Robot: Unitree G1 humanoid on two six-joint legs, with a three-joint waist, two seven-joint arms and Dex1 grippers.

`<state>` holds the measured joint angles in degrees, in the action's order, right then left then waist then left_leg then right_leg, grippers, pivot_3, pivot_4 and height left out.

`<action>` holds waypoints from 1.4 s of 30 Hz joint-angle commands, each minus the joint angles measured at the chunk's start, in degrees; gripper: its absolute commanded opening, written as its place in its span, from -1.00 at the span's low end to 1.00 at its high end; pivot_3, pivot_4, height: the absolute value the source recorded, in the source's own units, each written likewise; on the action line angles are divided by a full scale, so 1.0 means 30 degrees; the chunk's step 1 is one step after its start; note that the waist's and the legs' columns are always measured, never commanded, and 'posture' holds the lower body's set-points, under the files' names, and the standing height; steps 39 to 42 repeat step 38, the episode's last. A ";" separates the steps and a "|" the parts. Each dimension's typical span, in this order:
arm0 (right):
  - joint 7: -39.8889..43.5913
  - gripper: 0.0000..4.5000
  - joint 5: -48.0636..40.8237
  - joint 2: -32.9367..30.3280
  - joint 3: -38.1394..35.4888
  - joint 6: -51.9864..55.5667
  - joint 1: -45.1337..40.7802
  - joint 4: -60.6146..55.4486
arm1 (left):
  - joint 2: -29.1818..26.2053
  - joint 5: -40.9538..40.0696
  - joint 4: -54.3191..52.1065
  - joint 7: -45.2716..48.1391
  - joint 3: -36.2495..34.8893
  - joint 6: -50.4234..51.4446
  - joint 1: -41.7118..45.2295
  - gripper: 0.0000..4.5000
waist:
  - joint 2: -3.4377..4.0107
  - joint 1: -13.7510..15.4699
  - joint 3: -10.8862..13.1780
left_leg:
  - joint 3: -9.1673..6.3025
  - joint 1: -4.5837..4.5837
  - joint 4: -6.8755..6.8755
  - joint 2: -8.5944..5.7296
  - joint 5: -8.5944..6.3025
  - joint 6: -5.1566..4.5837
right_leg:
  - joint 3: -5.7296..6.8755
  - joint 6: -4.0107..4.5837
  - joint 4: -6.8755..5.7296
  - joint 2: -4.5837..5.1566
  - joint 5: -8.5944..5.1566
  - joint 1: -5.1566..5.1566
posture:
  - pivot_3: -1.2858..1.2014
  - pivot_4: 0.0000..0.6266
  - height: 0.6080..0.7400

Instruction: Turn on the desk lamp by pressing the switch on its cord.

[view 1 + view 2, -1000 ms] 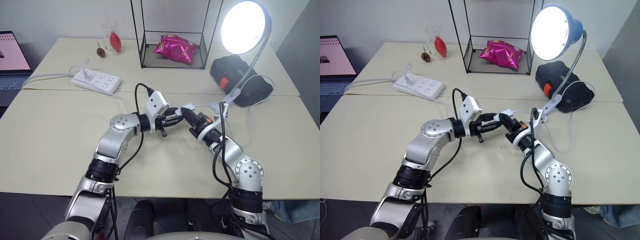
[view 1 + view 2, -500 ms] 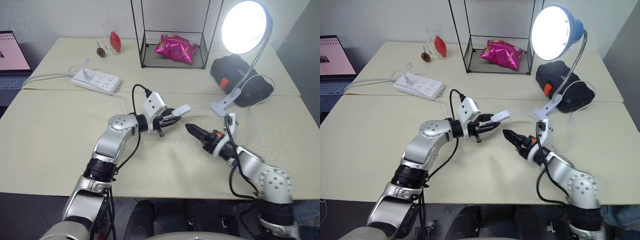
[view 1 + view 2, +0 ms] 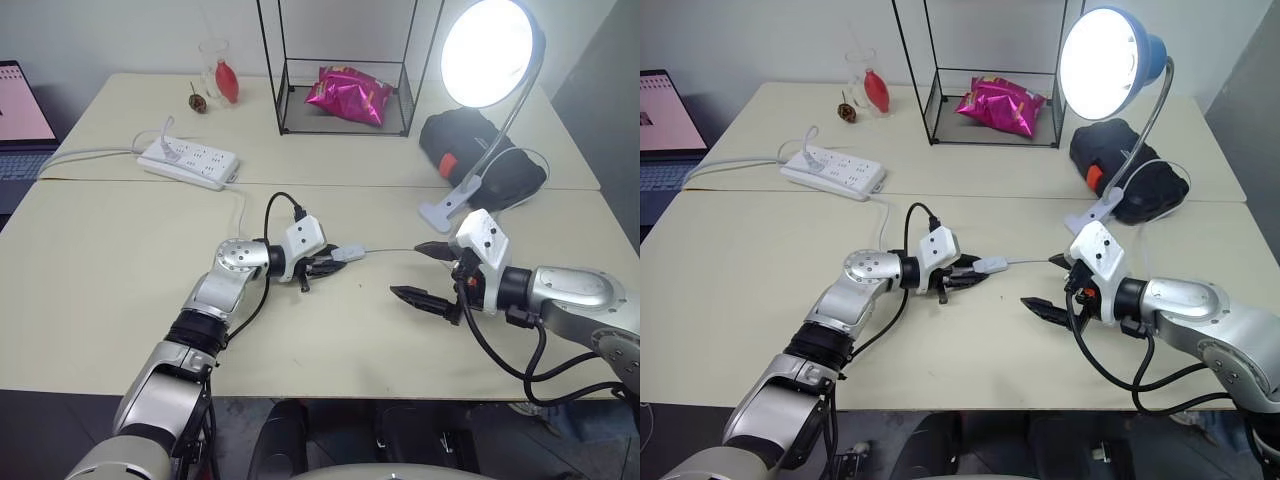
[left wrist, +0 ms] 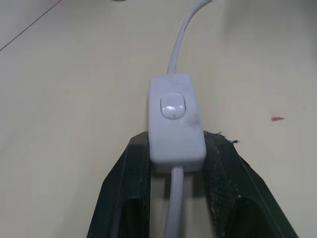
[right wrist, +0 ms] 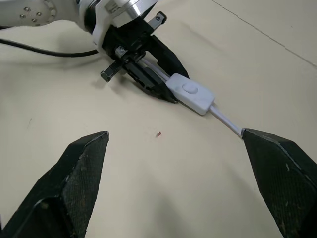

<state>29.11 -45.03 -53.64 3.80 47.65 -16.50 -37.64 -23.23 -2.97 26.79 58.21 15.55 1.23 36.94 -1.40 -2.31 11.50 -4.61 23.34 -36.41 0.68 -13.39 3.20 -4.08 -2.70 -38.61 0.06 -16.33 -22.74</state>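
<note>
We see two pale surfaces [image 3: 100,300] butted together before a white wall. Our left gripper [image 3: 335,260], fingers clenched on the switch [image 3: 350,254], hovers mid-surface; our right gripper [image 3: 425,272], fingers spread wide, faces it. The lit desk lamp [image 3: 487,52] stands beyond; bare surface lies nearest us.

The table [image 3: 100,300] is viewed from above by two head cameras, facing forward and down. The switch [image 4: 176,121] is seen very close from the left wrist, and from farther, seemingly low, by the right wrist camera.
</note>
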 commanded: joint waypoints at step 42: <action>1.0349 1.00 0.6385 0.0722 -0.0786 -0.8414 -0.2523 0.8806 | -0.6265 -0.5927 -1.6873 -0.2696 -0.9600 0.9694 -0.9941 1.00 | -0.0003 0.0204 0.0010 | -0.0007 -0.0097 -0.0155 0.0019 -0.0001 0.0003 | 0.0011 -0.0014 -0.0102 0.0037 0.0011 0.0114 | 0.03 -0.52 1.00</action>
